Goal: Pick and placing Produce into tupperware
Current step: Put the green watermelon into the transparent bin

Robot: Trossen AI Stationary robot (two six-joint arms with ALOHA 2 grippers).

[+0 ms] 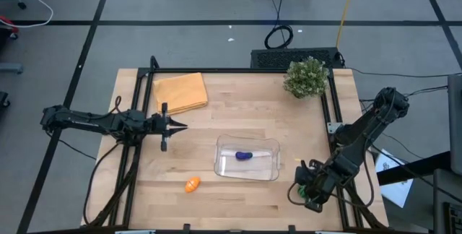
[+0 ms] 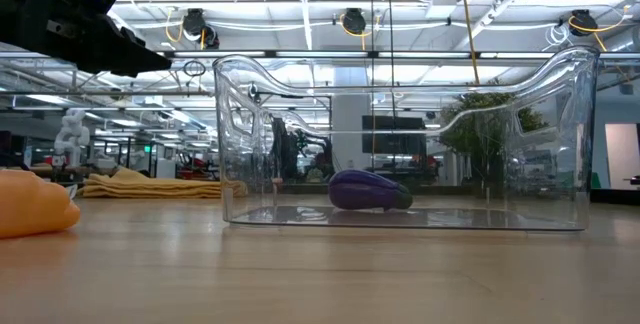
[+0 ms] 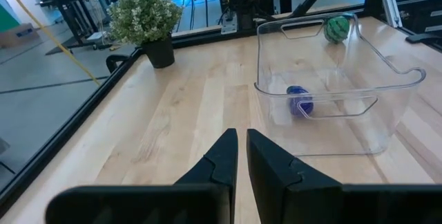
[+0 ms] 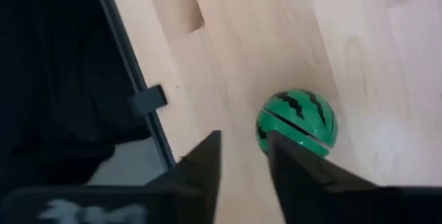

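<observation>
The clear tupperware (image 1: 247,158) stands on the wooden table right of centre, and the purple piece (image 1: 244,155) lies on its floor (image 2: 368,190). To its near left the orange piece (image 1: 191,184) lies on the wood. The green striped round piece (image 4: 297,124) rests on the table near the right edge, also seen past the tupperware (image 3: 337,28). My right gripper (image 4: 243,137) hangs above it, pointing steeply down, open by a small gap with nothing between the fingers; the piece lies just beside one fingertip. At the table's left my left gripper (image 1: 180,126) stays level and shut (image 3: 242,135), holding nothing.
A potted bushy plant (image 1: 306,77) stands at the far right corner and a folded orange-yellow cloth (image 1: 180,92) lies at the far left. A black frame rail (image 4: 131,79) runs along the table's right edge close to the green piece. Bare wood lies between the left gripper and the tupperware.
</observation>
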